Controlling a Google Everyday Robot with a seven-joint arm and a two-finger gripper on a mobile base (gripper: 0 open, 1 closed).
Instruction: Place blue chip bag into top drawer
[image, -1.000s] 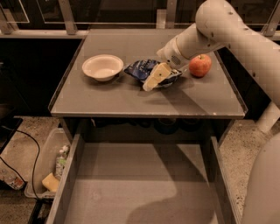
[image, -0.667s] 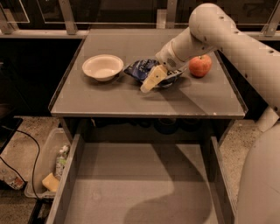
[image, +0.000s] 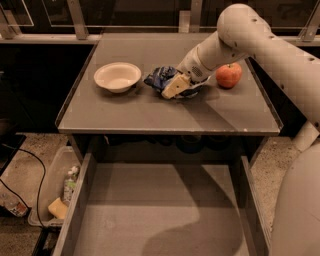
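Note:
The blue chip bag (image: 161, 78) lies crumpled on the tabletop (image: 150, 110), between the white bowl and the red apple. My gripper (image: 175, 86) is down on the bag's right half and covers part of it, with the arm reaching in from the right. The top drawer (image: 160, 210) stands pulled out below the table's front edge, and its flat grey-brown bottom holds nothing.
A white bowl (image: 117, 76) sits left of the bag. A red apple (image: 229, 75) sits right of the gripper. A clear plastic bin (image: 55, 192) of clutter stands on the floor at the left, next to a cable. A railing runs behind the table.
The arm has shifted slightly left and back. The gripper stays on the bag, and the bag has bunched up under the fingers.

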